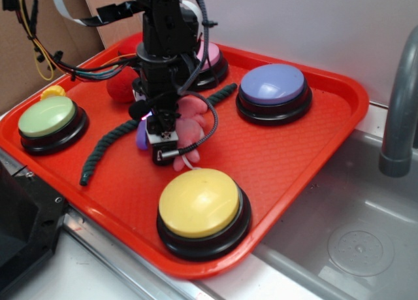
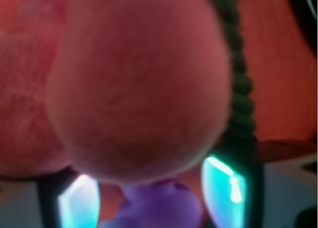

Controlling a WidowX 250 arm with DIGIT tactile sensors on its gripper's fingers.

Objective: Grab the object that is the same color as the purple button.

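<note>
The purple button (image 1: 272, 84) sits at the tray's back right. The object, a small lavender lump (image 1: 141, 136), lies mid-tray against the pink plush toy (image 1: 190, 119). My gripper (image 1: 154, 134) is lowered right over it. In the wrist view the lump (image 2: 160, 208) lies low between my two glowing fingers (image 2: 226, 188). A gap shows on each side of it, so the gripper (image 2: 154, 198) is open around it. The blurred plush (image 2: 144, 84) fills most of that view and hides the tray beyond.
The red tray (image 1: 281, 163) also holds a green button (image 1: 47, 116), a yellow button (image 1: 199, 202), a pink-topped button (image 1: 210, 58), a red fuzzy ball (image 1: 121, 88) and a dark green rope (image 1: 108, 146). A sink and grey faucet (image 1: 400, 104) are to the right.
</note>
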